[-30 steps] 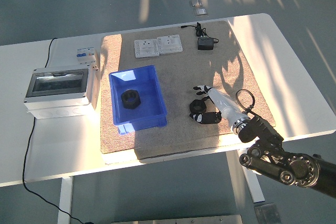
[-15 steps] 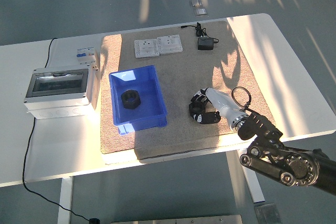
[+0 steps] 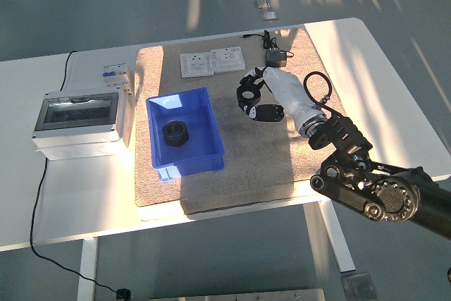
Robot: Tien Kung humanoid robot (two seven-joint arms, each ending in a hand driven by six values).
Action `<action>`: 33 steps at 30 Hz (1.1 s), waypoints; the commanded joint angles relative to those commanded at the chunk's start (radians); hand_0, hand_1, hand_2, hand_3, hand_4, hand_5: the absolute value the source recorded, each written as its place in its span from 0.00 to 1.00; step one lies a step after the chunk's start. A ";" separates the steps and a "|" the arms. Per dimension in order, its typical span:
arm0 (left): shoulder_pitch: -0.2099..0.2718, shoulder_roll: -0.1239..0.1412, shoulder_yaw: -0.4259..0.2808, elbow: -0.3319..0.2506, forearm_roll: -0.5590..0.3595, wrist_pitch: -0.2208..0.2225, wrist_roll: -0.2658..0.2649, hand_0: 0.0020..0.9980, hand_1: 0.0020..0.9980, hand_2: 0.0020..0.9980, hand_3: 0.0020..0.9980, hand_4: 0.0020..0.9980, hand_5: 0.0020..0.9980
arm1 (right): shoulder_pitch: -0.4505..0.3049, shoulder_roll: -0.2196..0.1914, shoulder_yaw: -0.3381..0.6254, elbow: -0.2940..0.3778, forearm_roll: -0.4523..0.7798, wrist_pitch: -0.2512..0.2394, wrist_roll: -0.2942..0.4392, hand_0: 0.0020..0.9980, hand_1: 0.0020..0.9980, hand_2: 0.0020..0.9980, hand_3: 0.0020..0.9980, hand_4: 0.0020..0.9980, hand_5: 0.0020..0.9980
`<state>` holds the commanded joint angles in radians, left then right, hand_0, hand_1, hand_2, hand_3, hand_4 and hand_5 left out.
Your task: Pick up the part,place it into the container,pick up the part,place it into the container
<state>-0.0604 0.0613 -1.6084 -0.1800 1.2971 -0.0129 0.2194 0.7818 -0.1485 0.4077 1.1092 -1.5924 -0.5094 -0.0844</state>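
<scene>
You've got a blue container with a black part in it, tan speckled mat, white table, grey box at 9 o'clock.

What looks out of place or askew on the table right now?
Nothing stands out. The blue container sits flat on the mat with one black part inside. The right hand holds a second black part above the mat. The grey box and white plates lie undisturbed.
</scene>
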 joint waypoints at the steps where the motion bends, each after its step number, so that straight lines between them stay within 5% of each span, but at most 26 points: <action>1: 0.000 0.000 0.000 0.000 0.004 0.000 0.000 0.70 0.72 0.75 0.86 0.85 1.00 | 0.014 0.009 -0.017 0.000 0.007 -0.001 0.012 0.74 0.48 0.41 0.52 0.53 0.00; 4: -0.003 -0.001 -0.003 0.000 0.015 0.001 0.001 0.70 0.72 0.75 0.86 0.85 1.00 | 0.048 0.035 -0.067 -0.001 0.030 0.030 0.059 0.74 0.48 0.41 0.52 0.53 0.00; 5: -0.005 -0.001 -0.004 0.000 0.020 0.002 0.001 0.70 0.72 0.75 0.86 0.84 0.99 | 0.060 0.044 -0.084 -0.005 0.040 0.057 0.075 0.75 0.55 0.54 0.58 0.55 0.00; 10: -0.018 -0.003 -0.026 0.000 0.069 0.008 0.006 0.70 0.72 0.75 0.86 0.84 0.99 | 0.085 0.066 -0.125 -0.026 0.032 0.174 0.077 0.75 0.55 0.54 0.58 0.55 0.00; 11: -0.020 -0.004 -0.029 0.000 0.078 0.008 0.006 0.70 0.72 0.75 0.86 0.84 0.98 | 0.088 0.069 -0.129 -0.031 0.025 0.199 0.071 0.77 0.67 0.71 0.66 0.56 0.00; 16: -0.023 -0.006 -0.041 0.000 0.102 0.012 0.007 0.70 0.72 0.75 0.86 0.84 0.98 | 0.091 0.073 -0.131 -0.039 -0.010 0.296 0.050 0.77 0.67 0.71 0.66 0.56 0.00; 17: -0.023 -0.007 -0.045 0.000 0.109 0.013 0.007 0.70 0.72 0.75 0.85 0.82 0.97 | 0.090 0.073 -0.129 -0.038 -0.017 0.312 0.044 0.91 0.90 0.92 0.91 0.60 0.00; 19: -0.024 -0.007 -0.053 0.000 0.123 0.012 0.007 0.70 0.72 0.75 0.85 0.82 0.97 | 0.089 0.072 -0.128 -0.036 -0.027 0.336 0.034 0.91 0.90 0.92 0.91 0.60 0.00; 27: -0.028 -0.008 -0.070 0.000 0.154 0.012 0.008 0.70 0.72 0.74 0.84 0.80 0.95 | 0.086 0.071 -0.115 -0.038 -0.067 0.370 0.014 0.98 0.94 0.96 0.96 0.63 0.04; 33: -0.026 -0.011 -0.069 0.000 0.159 0.013 0.009 0.70 0.72 0.74 0.83 0.76 0.93 | 0.045 0.052 -0.038 -0.041 -0.073 0.329 0.022 1.00 0.96 0.96 0.95 0.65 0.07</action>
<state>-0.0860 0.0502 -1.6774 -0.1800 1.4558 -0.0001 0.2284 0.8263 -0.0968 0.3700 1.0686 -1.6657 -0.1804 -0.0624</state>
